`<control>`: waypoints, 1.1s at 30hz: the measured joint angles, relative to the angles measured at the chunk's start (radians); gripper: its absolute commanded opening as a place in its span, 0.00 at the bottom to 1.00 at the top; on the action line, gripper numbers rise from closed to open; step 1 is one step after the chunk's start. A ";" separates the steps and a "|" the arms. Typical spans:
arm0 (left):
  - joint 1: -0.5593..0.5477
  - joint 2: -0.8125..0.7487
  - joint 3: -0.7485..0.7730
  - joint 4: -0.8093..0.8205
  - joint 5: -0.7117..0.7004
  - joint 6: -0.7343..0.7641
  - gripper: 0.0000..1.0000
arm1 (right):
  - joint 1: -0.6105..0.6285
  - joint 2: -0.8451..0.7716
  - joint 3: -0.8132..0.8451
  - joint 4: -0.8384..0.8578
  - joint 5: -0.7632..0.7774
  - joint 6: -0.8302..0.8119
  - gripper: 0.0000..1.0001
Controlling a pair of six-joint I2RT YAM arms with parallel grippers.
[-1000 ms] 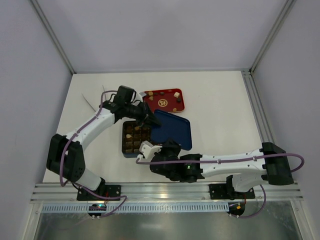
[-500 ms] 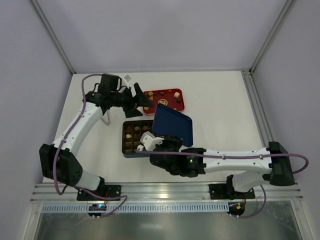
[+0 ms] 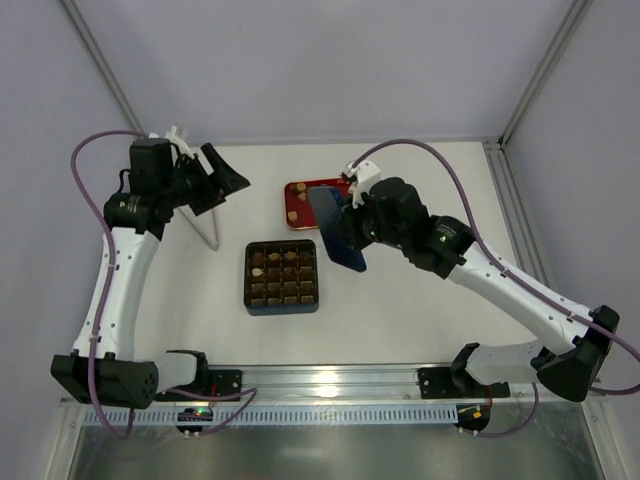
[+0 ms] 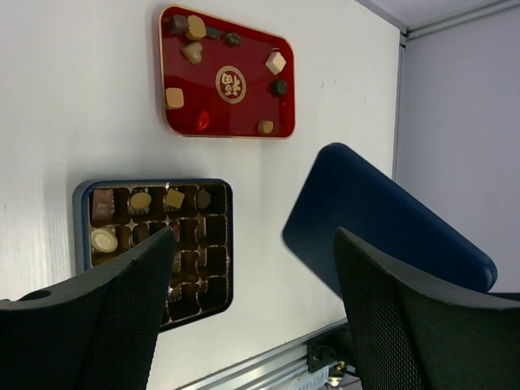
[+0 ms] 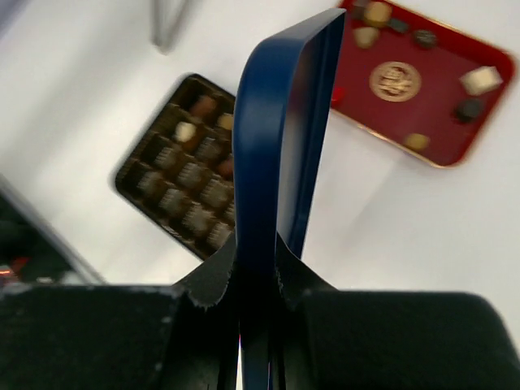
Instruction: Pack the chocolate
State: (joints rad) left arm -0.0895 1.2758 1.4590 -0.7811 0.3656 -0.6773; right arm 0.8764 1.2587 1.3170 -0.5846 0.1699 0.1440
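Counting across the white worktop [image 3: 200,300], we find one red tray [image 4: 236,114], one dark box [image 3: 282,310] and one navy lid [image 3: 330,240]. The red tray lies near the middle of the far edge, and the loose chocolate [image 4: 275,62] sits on it. From the left wrist view we count nine pieces there in dark brown, tan and cream, plus one red shape near the tray's rim that we cannot identify. The box rests flat around the centre of the worktop, slightly toward the left edge, closer to the near edge than the tray and apart from it. Its grid reads as four by four. We make out at least three tan or cream pieces in its cells, but the dark ones blend into the brown compartments, so we cannot count them.

The right gripper [image 3: 352,222] is clamped on one edge of the lid. It holds the lid off the worktop, tilted steeply on edge, above the gap between tray and box, where it hides part of the tray from the top view. The left gripper [image 3: 215,183] hangs high over the far left corner, its two fingers [image 4: 106,325] spread wide with nothing between them.
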 measured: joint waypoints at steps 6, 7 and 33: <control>-0.001 -0.111 -0.095 -0.010 -0.029 0.050 0.80 | -0.135 0.021 -0.168 0.319 -0.437 0.326 0.04; -0.001 -0.126 -0.121 -0.013 -0.032 0.056 0.80 | -0.147 0.036 -0.200 0.381 -0.487 0.378 0.04; -0.001 -0.161 -0.475 -0.017 -0.060 0.124 0.78 | -0.170 0.557 -0.420 1.434 -0.795 1.116 0.04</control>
State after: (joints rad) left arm -0.0902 1.1152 0.9844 -0.7979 0.3054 -0.5537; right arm 0.7063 1.8153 0.8970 0.8497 -0.6254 1.2602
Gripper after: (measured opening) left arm 0.785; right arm 0.148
